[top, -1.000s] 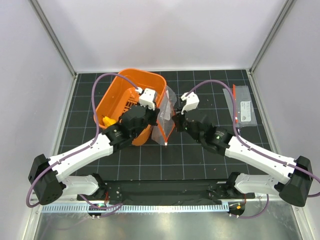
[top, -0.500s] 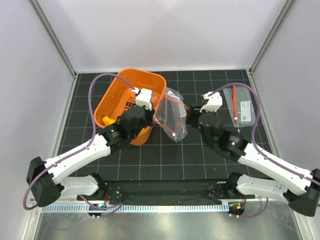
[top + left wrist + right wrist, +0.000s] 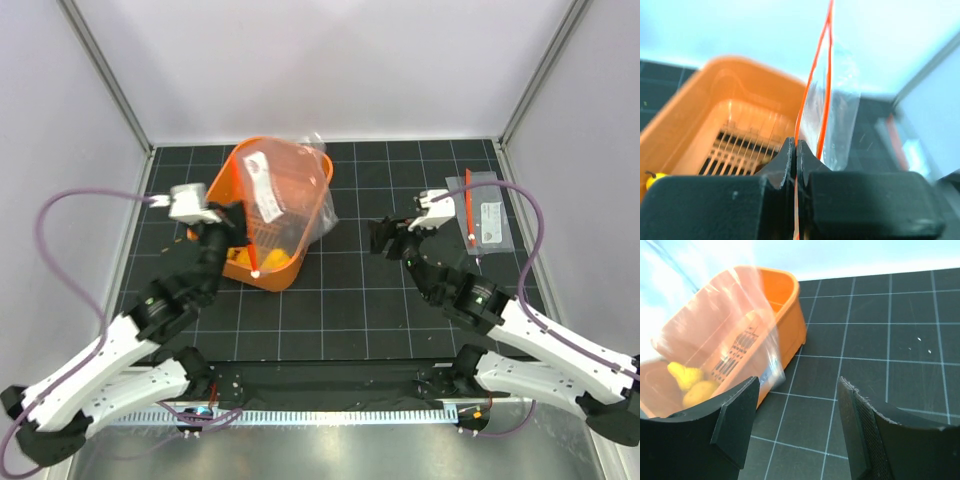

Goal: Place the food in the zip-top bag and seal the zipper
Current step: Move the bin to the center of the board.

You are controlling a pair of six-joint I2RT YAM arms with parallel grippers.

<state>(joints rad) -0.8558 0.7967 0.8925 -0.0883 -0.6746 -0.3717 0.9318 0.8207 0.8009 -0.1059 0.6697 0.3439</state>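
Note:
My left gripper (image 3: 232, 222) is shut on the red-orange zipper (image 3: 815, 75) of the clear zip-top bag (image 3: 290, 195). It holds the bag up over the orange basket (image 3: 260, 272). In the left wrist view the left gripper (image 3: 796, 148) pinches the strip between closed jaws. The white slider (image 3: 255, 272) hangs at the strip's lower end. Yellow food (image 3: 692, 385) lies in the basket, seen through the bag (image 3: 715, 330). One more yellow piece (image 3: 652, 179) shows at the basket's left. My right gripper (image 3: 385, 236) stands open over the mat, right of the bag, with nothing between its fingers (image 3: 735, 415).
A narrower clear pouch (image 3: 485, 212) with a white label and a red strip lies flat at the back right. The black gridded mat (image 3: 350, 290) is bounded by white walls at the back and sides. Purple cables loop off both arms.
My right gripper let go of the bag, opened and drew back to the right. The left arm swung left, carrying the bag by its zipper over the basket.

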